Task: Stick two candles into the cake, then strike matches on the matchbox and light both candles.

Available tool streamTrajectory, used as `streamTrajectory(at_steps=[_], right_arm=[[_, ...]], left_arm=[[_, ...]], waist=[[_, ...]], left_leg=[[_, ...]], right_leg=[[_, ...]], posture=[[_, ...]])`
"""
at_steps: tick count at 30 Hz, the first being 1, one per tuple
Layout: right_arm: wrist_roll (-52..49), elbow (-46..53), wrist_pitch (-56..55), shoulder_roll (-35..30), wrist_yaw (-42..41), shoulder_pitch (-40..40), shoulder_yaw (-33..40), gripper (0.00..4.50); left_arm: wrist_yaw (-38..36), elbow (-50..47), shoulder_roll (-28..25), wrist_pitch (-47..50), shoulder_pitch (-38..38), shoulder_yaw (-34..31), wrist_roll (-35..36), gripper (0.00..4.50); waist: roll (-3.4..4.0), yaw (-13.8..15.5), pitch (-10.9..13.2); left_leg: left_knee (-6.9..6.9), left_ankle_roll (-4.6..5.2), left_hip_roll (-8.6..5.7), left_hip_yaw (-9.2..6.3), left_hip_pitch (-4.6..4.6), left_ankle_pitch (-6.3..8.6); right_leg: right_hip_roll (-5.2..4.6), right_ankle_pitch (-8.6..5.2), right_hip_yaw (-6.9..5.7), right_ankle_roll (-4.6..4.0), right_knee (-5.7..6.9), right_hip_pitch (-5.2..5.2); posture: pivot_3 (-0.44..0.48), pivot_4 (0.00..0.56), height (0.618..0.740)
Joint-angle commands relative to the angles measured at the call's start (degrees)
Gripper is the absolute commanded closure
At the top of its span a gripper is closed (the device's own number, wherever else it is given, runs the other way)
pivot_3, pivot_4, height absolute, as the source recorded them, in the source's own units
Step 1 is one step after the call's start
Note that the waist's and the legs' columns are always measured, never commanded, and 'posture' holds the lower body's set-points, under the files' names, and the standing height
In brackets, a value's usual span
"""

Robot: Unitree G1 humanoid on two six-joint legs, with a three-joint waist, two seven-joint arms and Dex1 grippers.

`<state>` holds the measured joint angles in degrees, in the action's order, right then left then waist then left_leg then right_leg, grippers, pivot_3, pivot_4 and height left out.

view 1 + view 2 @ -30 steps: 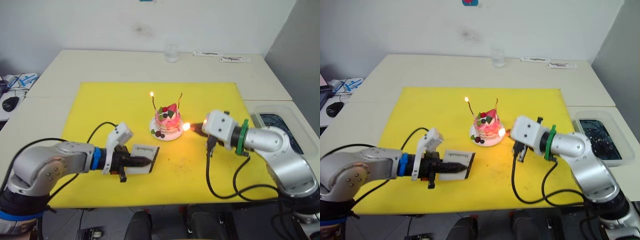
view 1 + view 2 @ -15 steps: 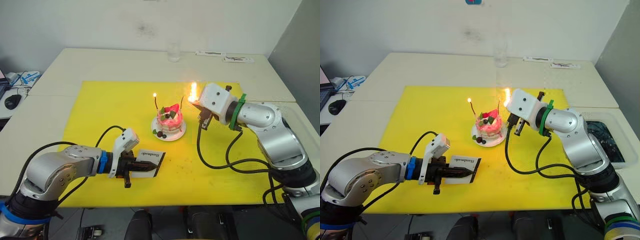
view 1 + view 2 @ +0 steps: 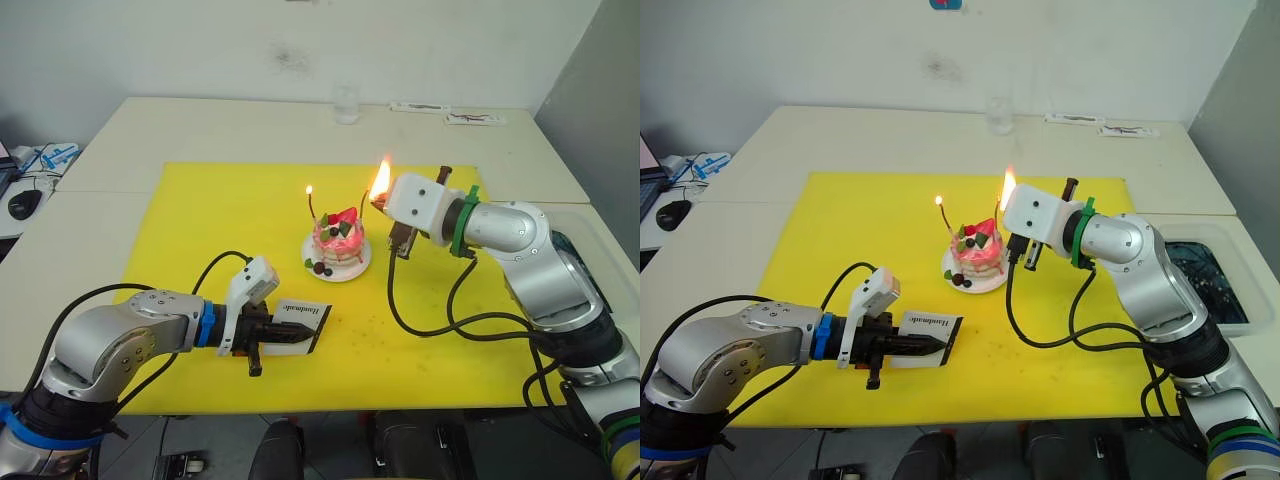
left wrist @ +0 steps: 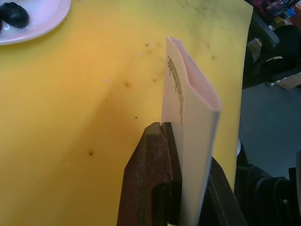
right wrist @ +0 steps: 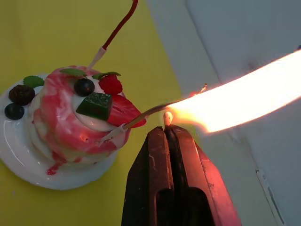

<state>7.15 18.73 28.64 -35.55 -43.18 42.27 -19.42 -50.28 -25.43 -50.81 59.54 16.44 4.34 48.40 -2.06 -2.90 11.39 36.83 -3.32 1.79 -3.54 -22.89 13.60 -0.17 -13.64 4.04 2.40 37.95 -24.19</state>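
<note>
Cake (image 3: 337,243) sits on its small white plate (image 3: 358,267) near the middle of the yellow mat (image 3: 200,215), with both candles standing in its top. The candle on the robot's left (image 3: 312,204) carries a small flame at its tip; the one on the right (image 3: 361,203) rises thin and curved just beside the big orange flame (image 3: 381,180) at the right gripper (image 5: 165,123). From the right wrist view that gripper's two black fingers are pressed close together on a burning match (image 5: 167,117), the flame streaming off to one side and the right candle's upper end crossing just in front of the fingertips. The right arm reaches in from the mat's right side, its black cable looping down over the yellow surface between the cake and the mat's front edge. The left gripper (image 3: 290,337) lies low on the mat in front of the cake and to its left, clamped on the matchbox (image 3: 298,323), which in the left wrist view stands on edge between the fingers with the lettered face turned outward. The matchbox is well clear of the plate, with bare mat between them. Wide open mat lies to the left and behind the cake. Beyond the mat's far edge a clear glass (image 3: 345,104) stands on the pale table (image 3: 200,125).
</note>
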Motion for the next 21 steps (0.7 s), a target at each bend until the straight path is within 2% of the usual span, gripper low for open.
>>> streamTrajectory(at_steps=[1, 21], right_arm=[[1.2, 0.4, -2.0, 0.3, -0.4, 2.0, 0.4, 4.47], [4.7, -3.2, -6.3, 0.7, -2.4, 3.4, 0.5, 4.47]], left_arm=[[-0.7, -1.7, 0.3, -0.4, 0.8, -0.2, -0.1, 4.5], [-0.5, -1.9, 0.8, 1.5, 2.7, -0.4, 0.5, 4.5]], waist=[[0.0, 0.0, 0.0], [0.0, 0.0, 0.0]], left_leg=[[0.0, 0.0, 0.0, 0.0, 0.0, 0.0], [0.01, 0.0, 0.0, -0.01, 0.01, 0.0]], right_leg=[[0.0, 0.0, 0.0, 0.0, 0.0, 0.0], [0.0, 0.12, -0.01, 0.2, 0.02, 0.0]], posture=[[0.0, 0.15, 0.74], [0.0, 0.15, 0.74]])
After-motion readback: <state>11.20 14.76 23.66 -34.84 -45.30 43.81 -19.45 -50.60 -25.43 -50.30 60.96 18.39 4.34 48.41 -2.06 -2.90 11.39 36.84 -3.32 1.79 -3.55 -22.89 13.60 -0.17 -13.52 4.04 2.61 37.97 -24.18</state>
